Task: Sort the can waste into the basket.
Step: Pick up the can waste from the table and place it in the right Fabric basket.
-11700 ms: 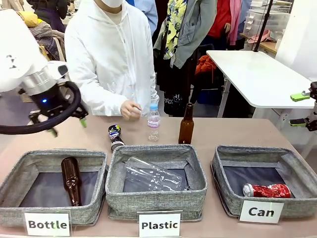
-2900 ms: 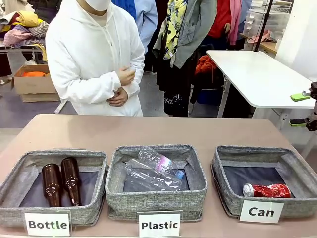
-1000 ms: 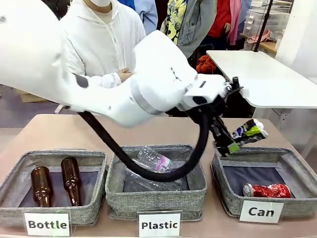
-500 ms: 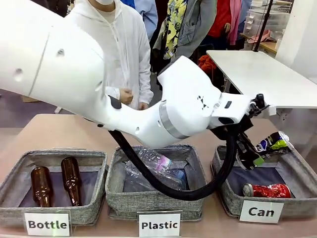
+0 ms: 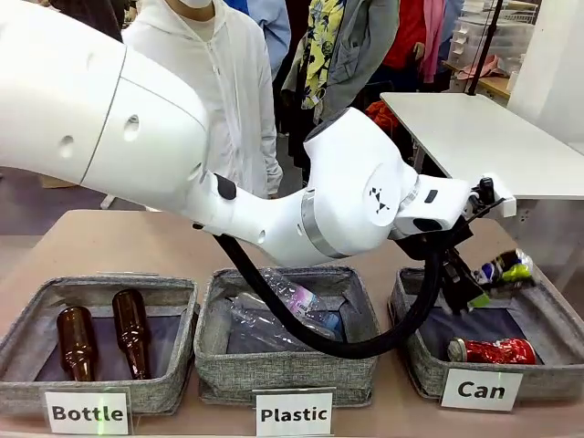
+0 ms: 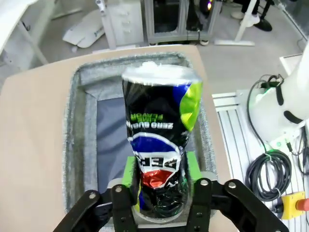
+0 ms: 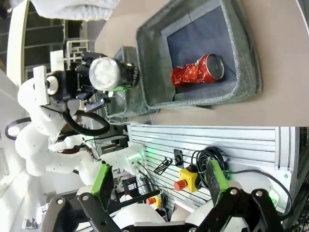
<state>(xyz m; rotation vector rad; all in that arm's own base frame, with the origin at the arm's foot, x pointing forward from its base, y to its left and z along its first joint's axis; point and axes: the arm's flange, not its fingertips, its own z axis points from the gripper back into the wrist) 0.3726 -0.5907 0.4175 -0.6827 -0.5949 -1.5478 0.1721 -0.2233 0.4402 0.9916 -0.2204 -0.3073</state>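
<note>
Letting the dark blue-black can (image 6: pixel 157 145) go from between its green pads (image 6: pixel 128 169), the left tool (image 5: pixel 470 285) hangs over the "Can" basket (image 5: pixel 415 342), the grey one on the robot's right side of the desk (image 5: pixel 137 242). In the left wrist view the can stands up out of the tool with the basket's dark floor right under it, so it looks lined up for a drop. The can is crushed and it is up in the air, not touching the basket. The red can (image 5: pixel 491 350) already lies on its side at the front of that basket, just behind the white label (image 5: pixel 481 390). So one can is sorted and one is nearly there. What is left, I think, is for the can to fall in beside the red one, and then for the tool to pull back. The right tool (image 7: pixel 159 181) waits off to the side with its fingers spread wide and nothing between them. Two brown bottles (image 5: pixel 100 333) lie in the "Bottle" basket (image 5: pixel 27 319) and clear plastic bottles (image 5: pixel 287 306) lie in the "Plastic" basket (image 5: pixel 287 370).
</note>
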